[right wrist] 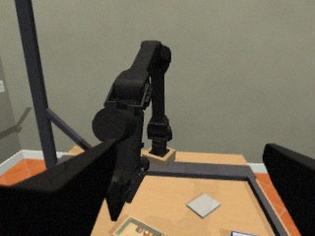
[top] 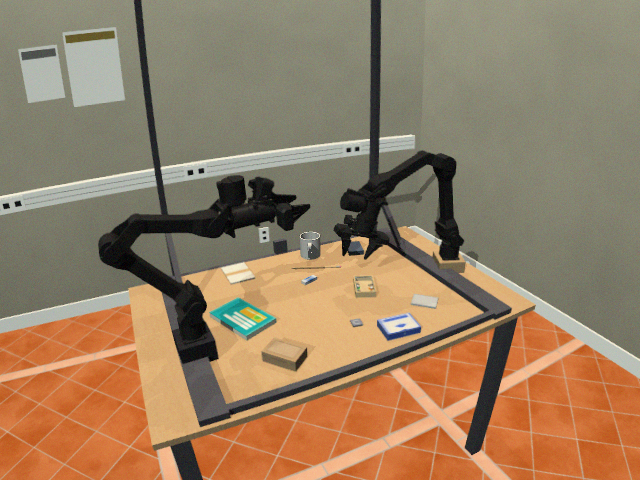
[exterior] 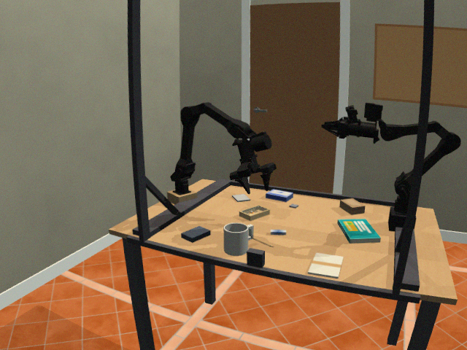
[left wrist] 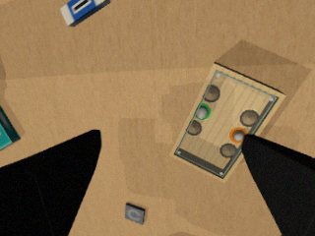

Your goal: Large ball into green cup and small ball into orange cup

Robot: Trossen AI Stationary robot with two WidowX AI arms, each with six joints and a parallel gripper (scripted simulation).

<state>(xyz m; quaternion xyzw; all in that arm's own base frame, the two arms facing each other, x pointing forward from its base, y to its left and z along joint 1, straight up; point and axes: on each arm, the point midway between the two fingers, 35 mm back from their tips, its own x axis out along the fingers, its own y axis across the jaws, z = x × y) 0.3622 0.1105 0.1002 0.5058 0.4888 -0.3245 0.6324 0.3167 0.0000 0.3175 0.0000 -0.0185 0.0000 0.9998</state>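
Tan tabletop lay beneath my left gripper, its fingers wide and holding nothing. Beyond its tips, the covered puzzle rested flat, and I judged it light and stiff, best pinched across its wooden side walls, sparing the clear cover. My right gripper, spread and unladen, hung well apart.

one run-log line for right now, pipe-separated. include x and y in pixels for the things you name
puzzle (top: 364, 293) (exterior: 254, 213) (left wrist: 214, 118) (right wrist: 127, 227): flat on table | balls: in green and orange cups | left gripper (top: 356, 253) (exterior: 257, 189) (left wrist: 172, 135): open, raised | right gripper (top: 302, 202) (exterior: 323, 126) (right wrist: 189, 147): open
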